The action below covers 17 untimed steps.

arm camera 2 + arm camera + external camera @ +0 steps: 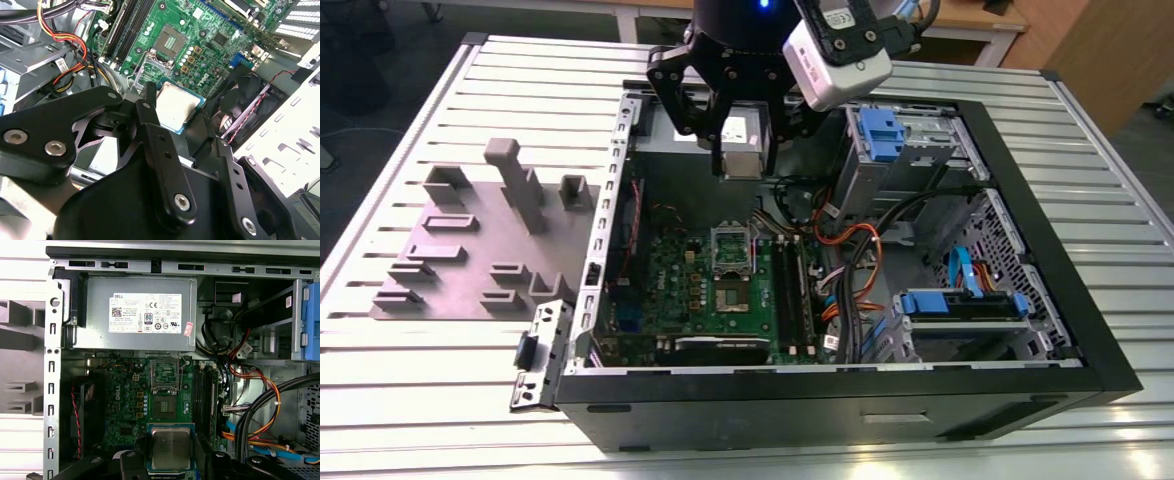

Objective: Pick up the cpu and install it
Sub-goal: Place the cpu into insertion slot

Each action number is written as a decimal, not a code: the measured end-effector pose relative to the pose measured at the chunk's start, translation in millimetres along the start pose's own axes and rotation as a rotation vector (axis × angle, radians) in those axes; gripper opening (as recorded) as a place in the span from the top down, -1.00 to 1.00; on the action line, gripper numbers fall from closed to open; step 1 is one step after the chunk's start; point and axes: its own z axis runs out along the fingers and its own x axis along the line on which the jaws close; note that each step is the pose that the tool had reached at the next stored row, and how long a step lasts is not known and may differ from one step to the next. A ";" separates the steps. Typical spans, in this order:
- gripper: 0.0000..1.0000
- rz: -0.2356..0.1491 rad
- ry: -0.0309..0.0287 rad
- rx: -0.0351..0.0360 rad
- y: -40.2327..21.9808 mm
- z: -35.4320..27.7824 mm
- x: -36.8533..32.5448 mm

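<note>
My gripper [744, 160] hangs over the far part of the open computer case [1014, 300], shut on the cpu [742, 164]. The cpu is a small square chip with a silver-grey top, and in both wrist views it sits flat between the two black fingers [148, 107] of the gripper [178, 107] [171, 450]: cpu [176, 106] and cpu [171, 446]. Below it on the green motherboard [680, 280] lies the bare dark socket [164, 407] [169, 40] [731, 297], with its metal frame [164, 371] swung up. The chip is held well above the board, clear of the socket.
A grey power supply box with a white label [140, 312] sits at the case's far wall. Memory slots [202, 395] and orange and black cables [255, 390] run beside the socket, and a fan [245, 95] is near. Blue drive bays [961, 305] stand at the exterior view's right, a grey fixture plate [467, 240] at its left.
</note>
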 end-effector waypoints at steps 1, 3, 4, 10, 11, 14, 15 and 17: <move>0.06 0.000 0.0000 0.0000 0.0 0.0 0.0; 0.06 0.000 0.0000 0.0000 -0.1 0.0 0.0; 0.06 0.000 0.0001 0.0002 -0.1 0.0 0.0; 0.06 0.001 0.0006 0.0005 -3.4 6.9 0.2; 0.06 0.001 0.0005 0.0001 -6.0 7.6 0.3; 0.06 0.019 0.0008 0.0004 -10.3 15.0 0.3; 0.06 0.033 0.0009 0.0006 -10.6 21.8 0.4; 0.06 0.033 0.0010 0.0005 -10.7 25.6 0.5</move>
